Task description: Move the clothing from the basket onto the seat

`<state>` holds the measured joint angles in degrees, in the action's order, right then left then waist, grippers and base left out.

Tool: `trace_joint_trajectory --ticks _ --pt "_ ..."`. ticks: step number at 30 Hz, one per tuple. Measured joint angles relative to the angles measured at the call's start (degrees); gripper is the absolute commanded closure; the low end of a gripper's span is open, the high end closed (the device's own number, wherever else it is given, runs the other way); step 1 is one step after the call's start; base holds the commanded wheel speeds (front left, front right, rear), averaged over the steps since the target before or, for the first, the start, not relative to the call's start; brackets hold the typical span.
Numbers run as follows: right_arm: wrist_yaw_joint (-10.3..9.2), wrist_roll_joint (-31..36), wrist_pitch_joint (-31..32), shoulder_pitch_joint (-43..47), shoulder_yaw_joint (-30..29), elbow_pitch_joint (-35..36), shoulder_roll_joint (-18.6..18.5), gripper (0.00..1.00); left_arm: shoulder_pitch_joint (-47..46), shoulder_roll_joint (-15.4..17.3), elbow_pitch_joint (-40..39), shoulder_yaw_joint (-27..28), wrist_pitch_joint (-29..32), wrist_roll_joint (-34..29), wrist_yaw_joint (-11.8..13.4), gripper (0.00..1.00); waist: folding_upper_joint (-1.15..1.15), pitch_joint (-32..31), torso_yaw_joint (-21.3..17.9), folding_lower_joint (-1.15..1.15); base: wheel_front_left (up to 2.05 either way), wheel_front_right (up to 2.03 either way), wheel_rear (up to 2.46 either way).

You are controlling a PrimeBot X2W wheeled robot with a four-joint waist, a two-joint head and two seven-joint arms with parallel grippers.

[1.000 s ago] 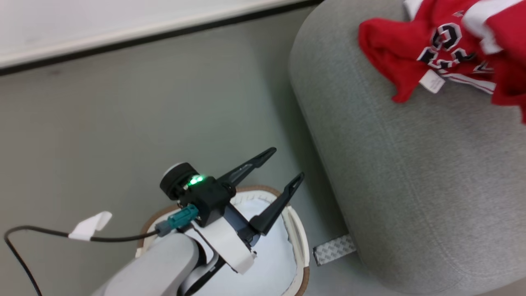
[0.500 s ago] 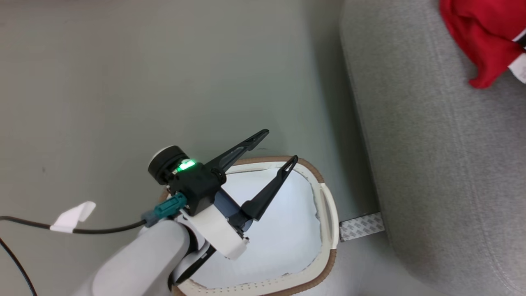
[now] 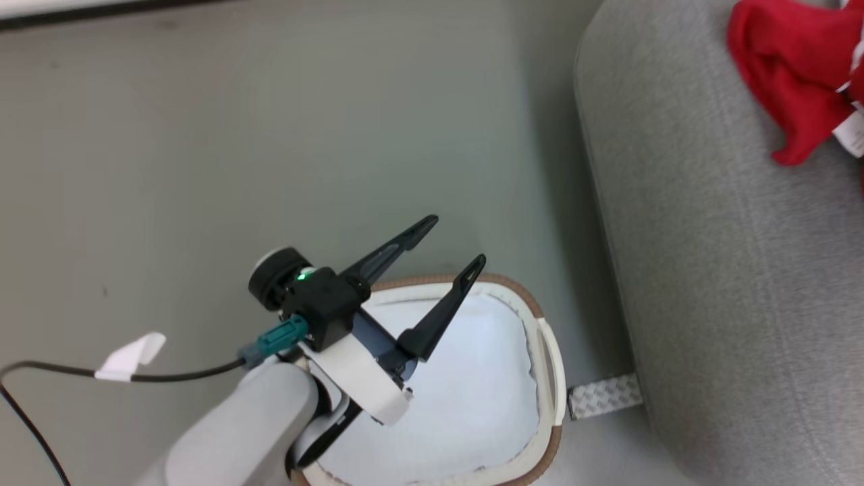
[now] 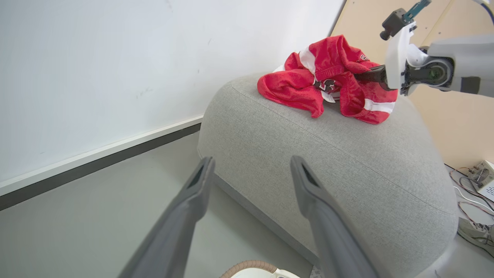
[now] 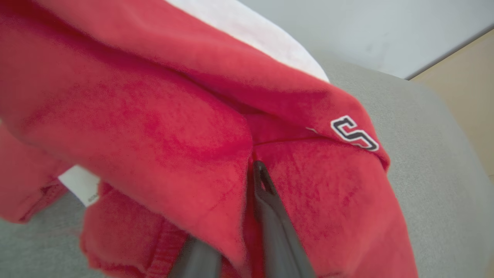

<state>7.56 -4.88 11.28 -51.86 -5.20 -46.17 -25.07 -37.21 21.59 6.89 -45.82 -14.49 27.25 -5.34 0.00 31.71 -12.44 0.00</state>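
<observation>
The head camera and both grippers have moved since a second ago: the light-grey seat [image 4: 339, 154] lies right of the spread, empty left gripper [image 3: 456, 239], the red jersey clothing [image 4: 301, 83] on it wraps the right gripper [image 4: 362, 76], whose grip I cannot tell, and the white basket [image 3: 548, 378] sits beneath the left one.

A large grey seat [image 4: 347, 162] stands on a smooth, pale grey floor [image 3: 202, 169] close to a white wall [image 4: 96, 69], with a crumpled heap of red clothing [image 4: 293, 87] with white stripes lying on its top near a rounded edge. On the floor just beside the seat's base sits a white basket [image 3: 548, 358] with a brown rim, and a short patterned grey strip [image 3: 604, 397] lies flat between the two. Tangled cables [image 4: 469, 189] and a small pale box [image 4: 482, 179] rest on the floor past the seat's other side.
</observation>
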Motion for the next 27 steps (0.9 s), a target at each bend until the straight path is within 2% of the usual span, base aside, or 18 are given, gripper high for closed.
trace_joint_trajectory --ticks 1,9,12,16,23,27 --pt "0.0 -0.48 0.18 0.15 0.86 -0.2 0.16 0.0 0.46 -0.29 0.53 0.1 -0.14 0.41 0.02 0.0 0.0 -0.82 -0.08 0.0 0.0 0.0 0.0" --pt "0.0 -5.37 1.34 4.25 10.06 0.88 -1.53 0.0 6.05 -2.71 4.58 2.2 -0.51 2.61 1.37 0.0 0.0 -10.03 -0.83 0.0 0.0 0.0 0.0" --pt "0.0 -6.68 1.11 5.85 14.46 4.09 -3.48 0.0 8.35 -3.44 5.33 4.61 -0.58 3.26 2.44 0.0 0.0 -14.17 -0.99 -0.01 0.0 0.0 0.0" --pt "0.0 -11.1 -0.86 8.4 17.41 9.72 -4.92 0.0 11.31 -4.36 5.54 9.17 -0.62 4.04 3.46 0.0 0.0 -19.55 -0.83 -0.01 0.0 0.0 0.0" --pt "0.0 -17.07 -6.03 14.72 17.7 20.33 -5.72 0.0 16.89 -4.65 5.83 16.66 -0.65 3.64 4.42 0.0 0.0 -27.27 1.76 -0.02 0.0 0.0 0.0" --pt "0.0 -18.49 -9.06 20.17 16.11 25.63 -3.63 0.0 20.07 -5.34 5.76 21.05 -0.65 3.22 4.88 0.0 0.0 -30.0 4.59 -0.02 0.0 0.0 0.0"
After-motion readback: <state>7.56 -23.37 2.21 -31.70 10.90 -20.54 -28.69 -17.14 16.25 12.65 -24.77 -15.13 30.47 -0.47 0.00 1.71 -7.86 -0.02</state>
